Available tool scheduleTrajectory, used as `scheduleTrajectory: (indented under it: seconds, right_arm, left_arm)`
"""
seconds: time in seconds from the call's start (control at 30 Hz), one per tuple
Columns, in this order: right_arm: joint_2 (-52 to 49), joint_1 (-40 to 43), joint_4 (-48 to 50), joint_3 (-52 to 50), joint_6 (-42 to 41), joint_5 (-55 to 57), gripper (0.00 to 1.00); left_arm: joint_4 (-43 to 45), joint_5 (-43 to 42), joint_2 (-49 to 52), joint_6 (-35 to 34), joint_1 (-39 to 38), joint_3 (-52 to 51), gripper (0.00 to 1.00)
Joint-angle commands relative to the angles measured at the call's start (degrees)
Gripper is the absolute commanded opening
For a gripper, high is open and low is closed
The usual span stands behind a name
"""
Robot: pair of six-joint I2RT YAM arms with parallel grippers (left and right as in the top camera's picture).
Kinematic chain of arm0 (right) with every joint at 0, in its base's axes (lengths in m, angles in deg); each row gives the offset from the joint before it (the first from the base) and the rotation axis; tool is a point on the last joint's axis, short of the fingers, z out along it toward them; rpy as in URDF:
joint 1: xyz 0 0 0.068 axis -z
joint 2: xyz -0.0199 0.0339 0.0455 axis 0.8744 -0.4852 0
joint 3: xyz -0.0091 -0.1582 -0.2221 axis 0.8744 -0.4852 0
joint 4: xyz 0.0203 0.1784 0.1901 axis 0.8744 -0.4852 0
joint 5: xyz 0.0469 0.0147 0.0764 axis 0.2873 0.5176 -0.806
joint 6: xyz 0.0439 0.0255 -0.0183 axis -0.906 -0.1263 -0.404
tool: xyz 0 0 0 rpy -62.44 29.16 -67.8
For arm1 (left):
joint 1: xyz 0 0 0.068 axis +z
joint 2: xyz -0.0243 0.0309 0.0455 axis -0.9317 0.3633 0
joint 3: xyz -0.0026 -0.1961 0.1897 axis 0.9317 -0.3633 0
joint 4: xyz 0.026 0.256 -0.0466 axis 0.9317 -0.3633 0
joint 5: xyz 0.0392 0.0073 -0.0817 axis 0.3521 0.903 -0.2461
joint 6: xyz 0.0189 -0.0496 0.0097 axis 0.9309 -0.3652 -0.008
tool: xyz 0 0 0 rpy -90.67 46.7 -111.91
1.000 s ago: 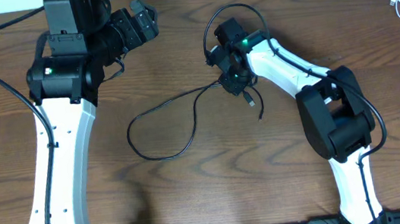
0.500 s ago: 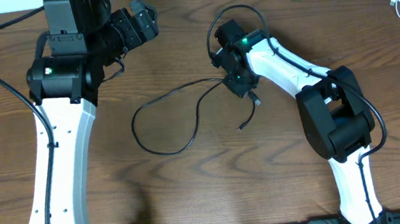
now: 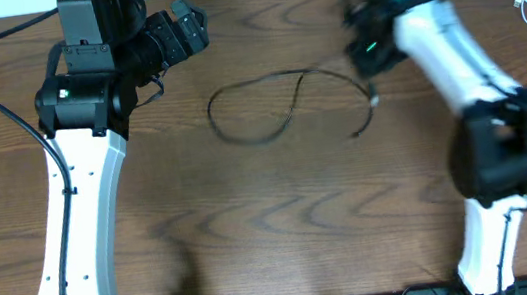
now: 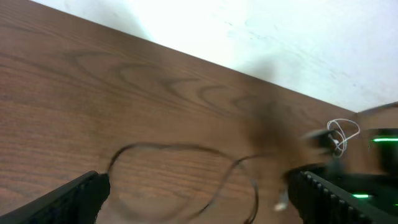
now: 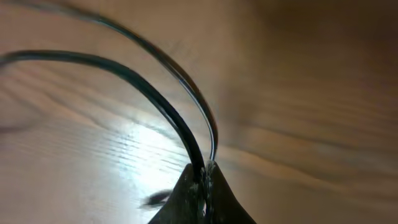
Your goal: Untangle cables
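black cable [image 5: 177, 127] clamped in the right gripper [image 5: 204, 179], its loop on the table [image 3: 252, 219].

Robotics lab (wooden table [image 3: 283, 226], two mounted arms [image 3: 80, 210]).

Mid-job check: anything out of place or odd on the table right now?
Nothing damaged. The black cable crosses itself in one loop in the middle of the table, pinched in the shut right fingers. The white cable lies coiled alone at the far right corner, close to the edge; worth watching.
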Motion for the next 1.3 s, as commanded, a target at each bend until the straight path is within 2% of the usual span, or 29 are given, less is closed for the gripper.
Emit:
scheduleTrajectory:
  seconds: [0.0,0.13,0.3,0.47,0.63,0.87,1.17,1.27]
  right_arm:
    - [9.8,7.6,-0.6,4.4,-3.7,-6.4,0.01]
    - [16.7,18.4,-0.2,6.1,-5.7,-11.0,0.01]
    - [22.8,31.8,1.9,6.3,-7.8,-10.9,0.01]
    - [24.5,46.5,5.6,6.3,-15.1,-9.5,0.01]
    - [23.4,55.8,6.8,6.3,-19.1,-10.4,0.01]
    - [18.8,56.8,7.1,6.3,-16.8,-10.3,0.01]
    - [6.5,53.2,9.9,6.3,-13.6,-10.3,0.01]
    - [2.5,52.4,10.6,6.3,-13.4,-9.1,0.08]
  left_arm:
    - [0.1,0.6,0.1,1.0,0.1,0.7,0.97]
    - [0.1,0.6,0.1,1.0,0.1,0.7,0.97]
    - [0.1,0.6,0.1,1.0,0.1,0.7,0.97]
    - [0.1,0.6,0.1,1.0,0.1,0.7,0.97]
    - [0.1,0.6,0.1,1.0,0.1,0.7,0.97]
    - [0.1,0.6,0.1,1.0,0.1,0.7,0.97]
    - [0.1,0.6,0.1,1.0,0.1,0.7,0.97]
    - [0.1,0.6,0.1,1.0,0.1,0.7,0.97]
